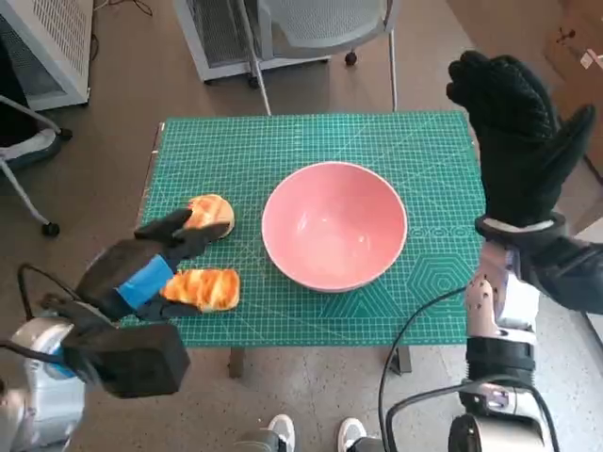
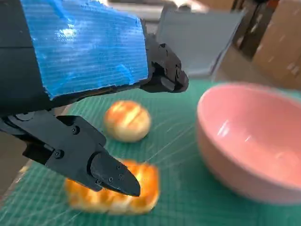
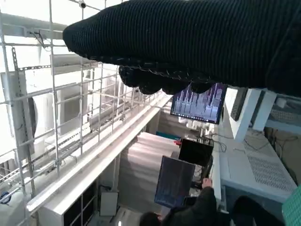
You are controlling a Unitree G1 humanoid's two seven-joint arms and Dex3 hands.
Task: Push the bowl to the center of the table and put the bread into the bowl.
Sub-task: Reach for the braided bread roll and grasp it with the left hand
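Observation:
A pink bowl (image 1: 334,224) (image 2: 254,141) stands empty near the middle of the green cutting mat (image 1: 424,155). Two golden bread pieces lie to its left: a round bun (image 1: 213,213) (image 2: 127,120) farther back and a longer loaf (image 1: 209,288) (image 2: 113,193) nearer the front edge. My left hand (image 1: 151,264) (image 2: 89,94) hovers over the two breads with its fingers spread, holding nothing. My right hand (image 1: 518,132) (image 3: 197,42) is raised off the table's right edge, fingers apart and empty.
The green mat (image 2: 188,197) covers the small table. A white chair (image 1: 320,28) stands behind the table and white equipment (image 1: 42,47) at the back left. A person's shoes (image 1: 316,435) show at the front. A person and monitors (image 3: 197,101) appear in the right wrist view.

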